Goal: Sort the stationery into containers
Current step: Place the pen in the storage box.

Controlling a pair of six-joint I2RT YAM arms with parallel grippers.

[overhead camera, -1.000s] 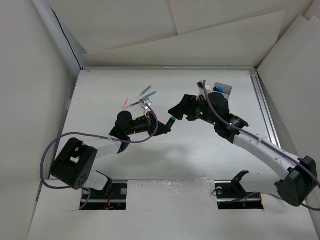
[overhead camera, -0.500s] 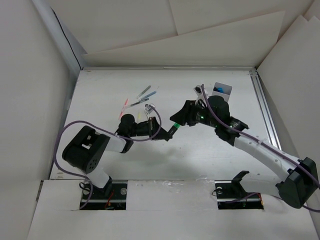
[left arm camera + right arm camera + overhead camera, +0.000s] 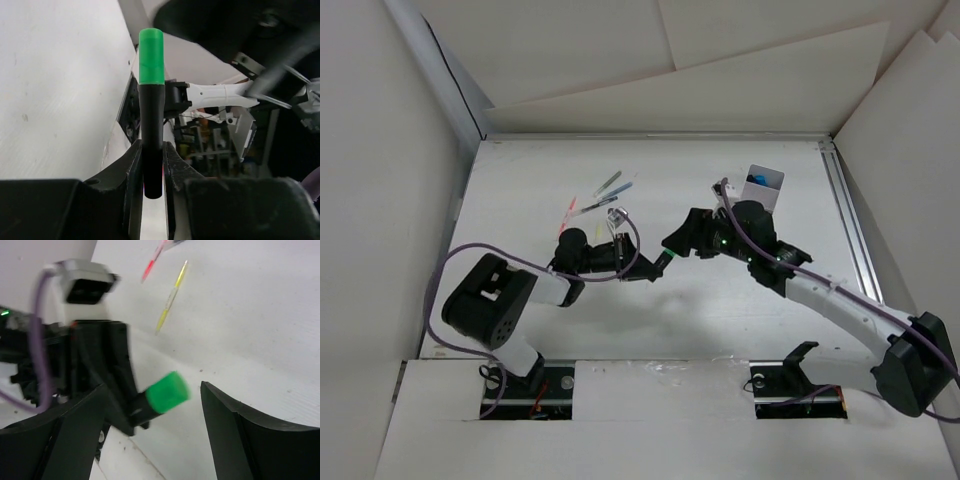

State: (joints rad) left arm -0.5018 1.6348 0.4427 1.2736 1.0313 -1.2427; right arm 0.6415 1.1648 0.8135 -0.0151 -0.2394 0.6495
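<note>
**Finding:** the highlighter (black body, green cap) is held clamped by its lower body in the left gripper, over the middle of the table. The right gripper is spread wide, with its fingers set either side of the cap and not touching it.

**Risk:** the highlighter would be dropped if the left jaws were released before the right were closed. The cap could also be pulled off by a cap-only grip.

**Container:** the box stands well apart, far right.

I count one green-topped highlighter in my left claw. I think there are at least five thin pens just past that claw. Past my right claw is one box with one blue thing inside.
</note>
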